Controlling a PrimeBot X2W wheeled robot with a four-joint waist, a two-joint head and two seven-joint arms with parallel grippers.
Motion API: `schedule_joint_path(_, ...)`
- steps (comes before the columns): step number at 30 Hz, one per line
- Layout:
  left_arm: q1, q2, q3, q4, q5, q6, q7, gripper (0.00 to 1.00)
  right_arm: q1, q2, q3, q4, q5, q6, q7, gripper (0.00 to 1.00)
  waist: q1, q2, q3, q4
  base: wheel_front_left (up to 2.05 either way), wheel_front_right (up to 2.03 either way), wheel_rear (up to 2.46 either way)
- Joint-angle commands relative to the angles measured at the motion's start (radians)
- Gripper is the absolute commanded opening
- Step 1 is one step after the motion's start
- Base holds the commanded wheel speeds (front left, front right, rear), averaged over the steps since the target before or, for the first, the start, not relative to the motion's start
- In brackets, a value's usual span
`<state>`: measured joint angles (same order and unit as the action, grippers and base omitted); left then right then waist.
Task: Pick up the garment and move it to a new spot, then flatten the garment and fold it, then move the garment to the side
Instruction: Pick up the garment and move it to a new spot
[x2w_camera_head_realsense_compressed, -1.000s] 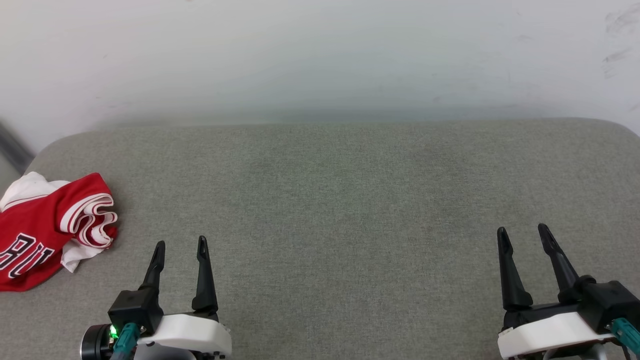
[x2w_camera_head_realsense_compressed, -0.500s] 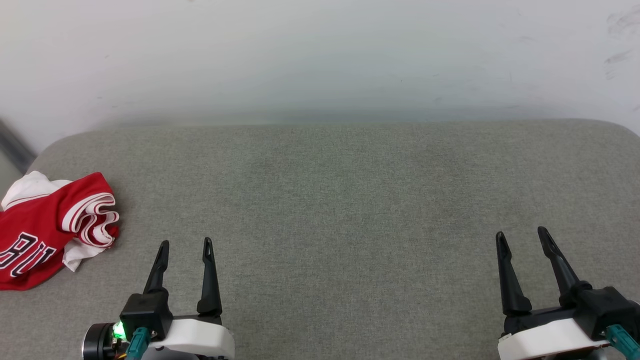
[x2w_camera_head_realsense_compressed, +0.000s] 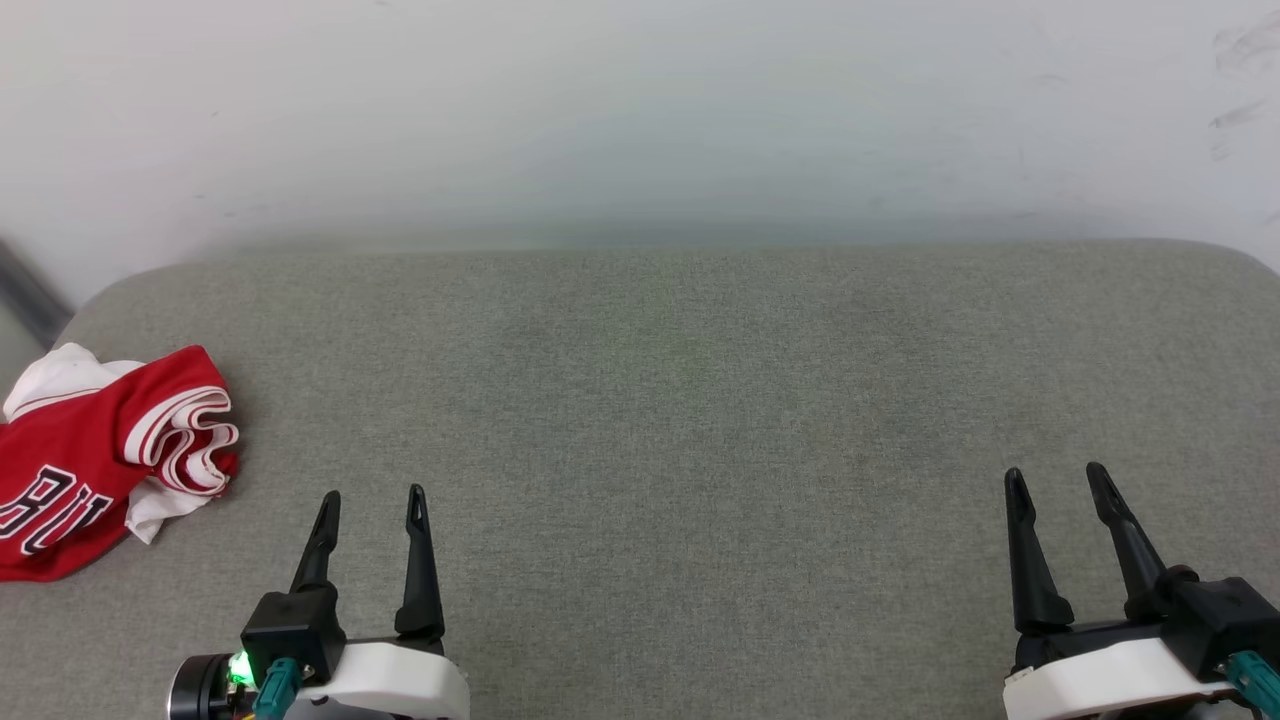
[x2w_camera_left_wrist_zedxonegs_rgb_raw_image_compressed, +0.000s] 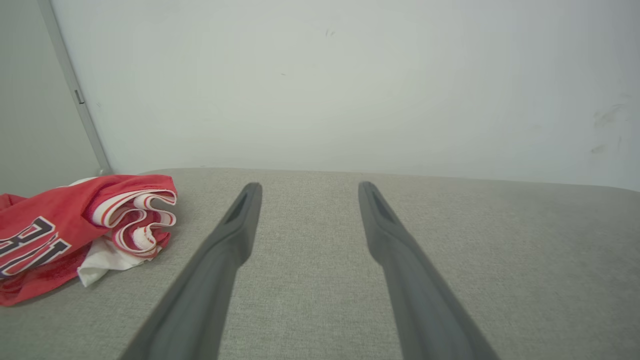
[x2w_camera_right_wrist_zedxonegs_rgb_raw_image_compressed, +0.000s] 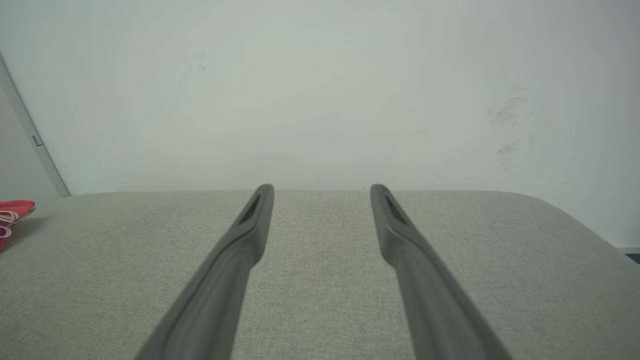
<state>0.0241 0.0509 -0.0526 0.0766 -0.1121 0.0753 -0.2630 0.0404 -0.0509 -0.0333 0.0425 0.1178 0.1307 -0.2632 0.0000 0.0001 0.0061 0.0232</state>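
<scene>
The red jersey (x2w_camera_head_realsense_compressed: 90, 460), soft and crumpled with rippled red-and-white striped trim, lies bunched at the left edge of the grey woven cushion (x2w_camera_head_realsense_compressed: 660, 400). The left claw (x2w_camera_head_realsense_compressed: 374, 493) and right claw (x2w_camera_head_realsense_compressed: 1055, 470) hover empty, their slim dark fingers parted.

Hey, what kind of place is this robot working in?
Likely an indoor test room rather than a lived-in home: a grey fabric-covered pad in front of a plain, scuffed white wall, with one crumpled red jersey at its left end.
</scene>
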Motion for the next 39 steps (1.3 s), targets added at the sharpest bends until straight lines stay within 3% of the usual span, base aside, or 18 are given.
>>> schedule_joint_path(1,0.004,-0.001,0.002,0.004,-0.005,-0.001,-0.003,1.0,0.005,0.001,-0.002,0.004,0.004,0.0,-0.002,1.0,0.0,-0.0001,0.0,0.0,0.0,0.0,0.0)
schedule_joint_path(9,-0.001,-0.001,0.001,0.011,-0.003,-0.001,-0.003,1.0,0.009,0.001,-0.003,0.002,0.003,0.0,-0.002,1.0,0.0,-0.0001,0.001,0.009,0.0,0.0,0.0)
schedule_joint_path(15,-0.01,-0.001,0.009,0.01,0.001,0.003,-0.003,1.0,0.014,0.001,0.005,-0.022,-0.014,0.0,-0.002,1.0,0.0,-0.0001,0.003,0.055,0.0,0.0,0.0)
schedule_joint_path(39,-0.007,-0.001,0.059,0.0,-0.033,0.009,-0.003,1.0,0.035,0.001,0.036,-0.066,-0.054,0.0,-0.002,1.0,0.0,-0.0001,0.03,0.387,0.0,0.0,0.0)
